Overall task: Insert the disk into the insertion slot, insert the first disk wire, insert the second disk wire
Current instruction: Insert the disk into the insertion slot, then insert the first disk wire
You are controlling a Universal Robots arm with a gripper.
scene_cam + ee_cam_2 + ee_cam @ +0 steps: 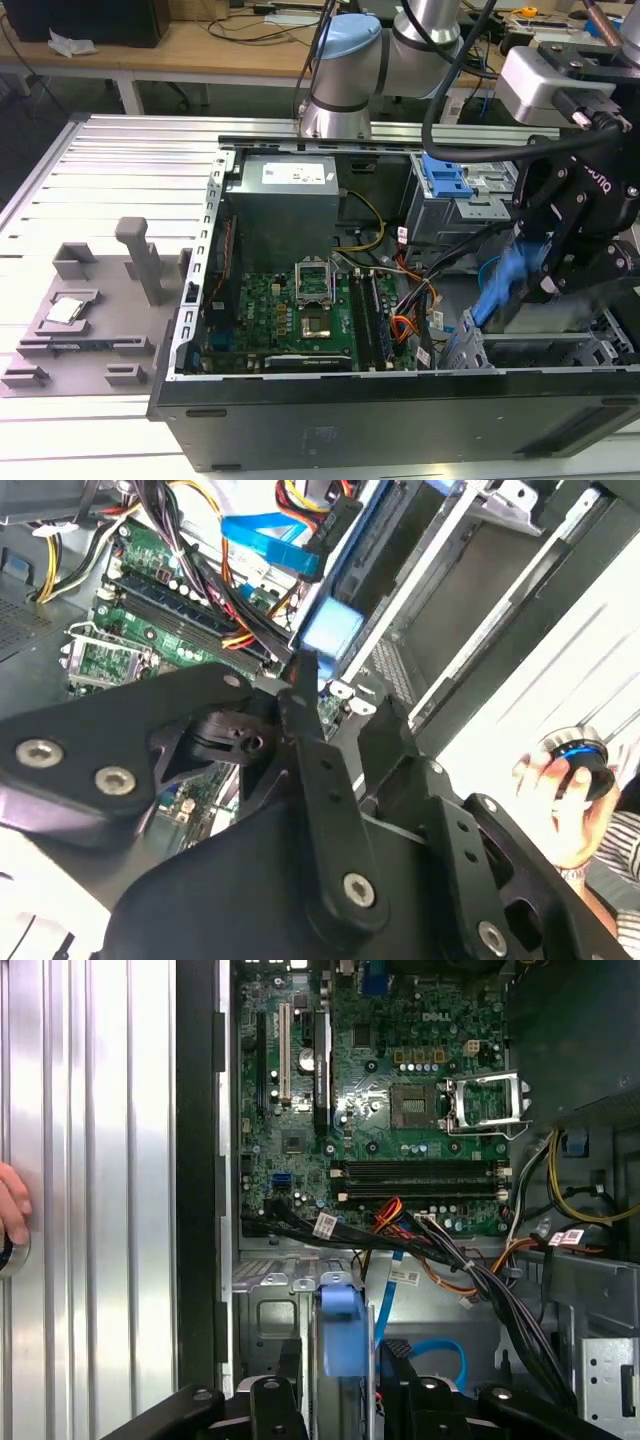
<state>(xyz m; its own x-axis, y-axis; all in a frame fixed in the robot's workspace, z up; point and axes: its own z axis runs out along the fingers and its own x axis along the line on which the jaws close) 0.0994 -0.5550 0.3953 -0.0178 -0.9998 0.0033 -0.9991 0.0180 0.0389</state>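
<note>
A robot arm's gripper [530,280] is part open around the disk's bright blue frame, inside an open computer case [300,420]. The disk is tilted at the mouth of the insertion slot [560,345], the silver sheet-metal bay that sits to the exterior view's right of the motherboard [285,315], just past the board's edge. As far as the views show, the first step is under way but not finished: the blue frame stands up above the bay's rails, and the disk does not look seated. Neither wire step appears to have begun. A flat blue cable [262,537] lies loose between the motherboard and the bay, and a bundle of red, orange and yellow wires [402,325] trails across the same gap, with no plug seen meeting the disk. Whether the disk's lower edge already rests on the rails cannot be told, since the gripper's black body covers that spot. Beyond the case wall on the side away from the motherboard, a person's hand [560,795] rests on a round blue-ringed knob [577,752].
</note>
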